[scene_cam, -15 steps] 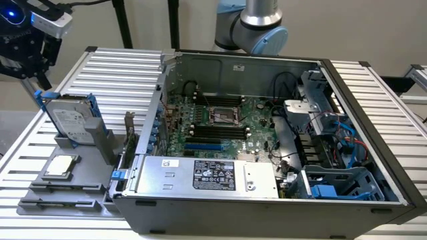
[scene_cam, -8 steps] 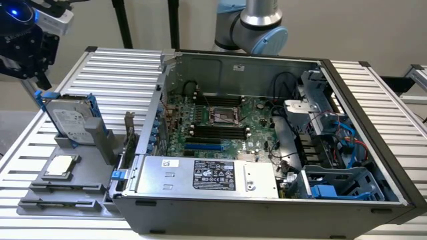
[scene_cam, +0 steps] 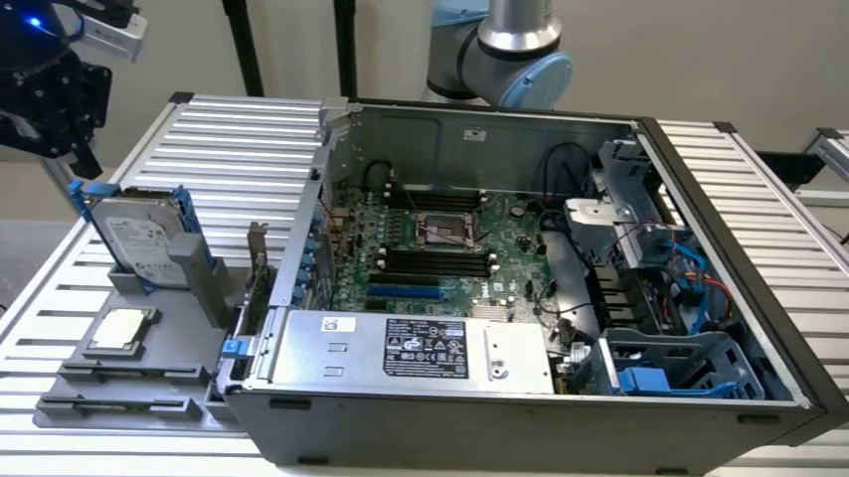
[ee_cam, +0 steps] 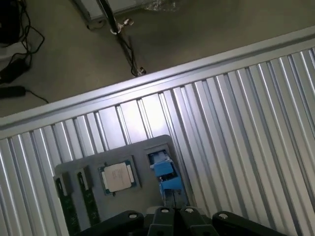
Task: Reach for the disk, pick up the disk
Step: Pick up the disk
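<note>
Because the disk [scene_cam: 138, 238] stands on edge in a slot of the grey tray [ee_cam: 74, 169], blue frame [ee_cam: 165, 172] uppermost, it sits almost straight below the gripper [scene_cam: 67, 139], apart from it and touched by nothing. The fingers [ee_cam: 163, 219] are pressed together and hold nothing (in the wrist view they meet as one dark wedge just over the blue edge). As I judge it, the reach can't end well with them like that: they need to part wider than the disk is thick before they come level with the frame. The descent looks best kept plumb, with the jaws set across the thin way of the disk. One would land on the label face and one on the back, so the pinch falls on flat metal rather than on the plastic rim. A tilted approach risks levering the disk in its slot. Lower than the gripper and to one side of the disk, the chip [scene_cam: 122, 328] lies flat in its own seat and is worth keeping clear of. The open case [scene_cam: 531, 417] stands well off toward the exterior view's right.
</note>
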Available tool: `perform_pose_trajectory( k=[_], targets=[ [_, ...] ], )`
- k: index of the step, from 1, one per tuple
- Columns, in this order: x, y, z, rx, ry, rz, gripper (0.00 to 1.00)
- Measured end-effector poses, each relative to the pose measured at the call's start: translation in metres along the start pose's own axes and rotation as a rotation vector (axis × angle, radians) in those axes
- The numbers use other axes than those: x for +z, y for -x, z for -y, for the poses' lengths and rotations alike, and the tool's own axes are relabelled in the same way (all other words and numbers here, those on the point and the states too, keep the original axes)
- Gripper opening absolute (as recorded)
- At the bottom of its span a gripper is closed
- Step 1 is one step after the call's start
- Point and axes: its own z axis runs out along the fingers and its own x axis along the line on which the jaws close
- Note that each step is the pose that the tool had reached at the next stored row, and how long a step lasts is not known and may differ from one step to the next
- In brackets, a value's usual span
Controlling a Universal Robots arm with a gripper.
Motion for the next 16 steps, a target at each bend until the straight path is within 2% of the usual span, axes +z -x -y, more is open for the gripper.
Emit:
perform_pose_trajectory(
  k=[5,11,13,16],
  targets=[
    [0.0,0.0,0.0,-0.085,-0.0015,-0.0008,0.11],
    [-0.0001,0.0,0.0,-0.174,-0.0116,0.0072,0.11],
    [0.0,0.0001,0.0,-0.207,-0.0141,0.0079,0.11],
    [0.0,0.0,0.0,-0.26,-0.0147,0.0071,0.11]
  ],
)
